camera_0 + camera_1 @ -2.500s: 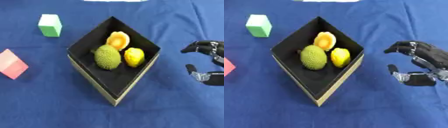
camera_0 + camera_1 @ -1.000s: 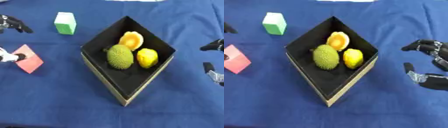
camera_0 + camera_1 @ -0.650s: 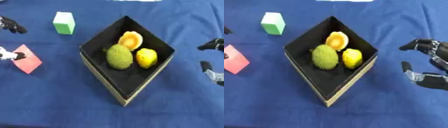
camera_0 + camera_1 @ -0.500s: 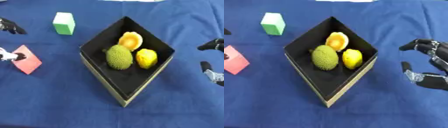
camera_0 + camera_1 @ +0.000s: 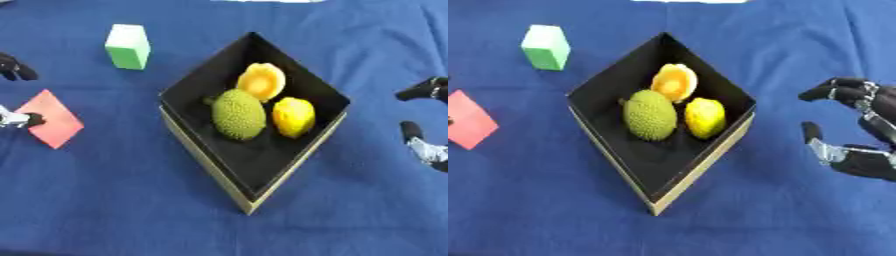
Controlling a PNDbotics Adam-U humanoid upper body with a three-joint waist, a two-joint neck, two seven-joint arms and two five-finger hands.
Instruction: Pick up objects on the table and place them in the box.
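Our left hand [image 5: 16, 95] brackets the pink block's [image 5: 51, 118] edge on the blue surface [image 5: 105, 200], fingers spread, gripping nothing; we are about to grasp the thick block. The right hand [image 5: 859, 130] idles open beside the box [image 5: 702, 175].

Left hand [image 5: 12, 95], right hand [image 5: 859, 130] — both relaxed

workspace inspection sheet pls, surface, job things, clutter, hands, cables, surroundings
surface: blue cloth over the table
job's things: black box holding a green bumpy fruit, a yellow fruit and an orange fruit; green block and red block outside it
clutter: nothing seen
hands: left hand at the red block's left edge; right hand right of the box, holding nothing
cables: nothing seen
surroundings: a white thing at the far edge
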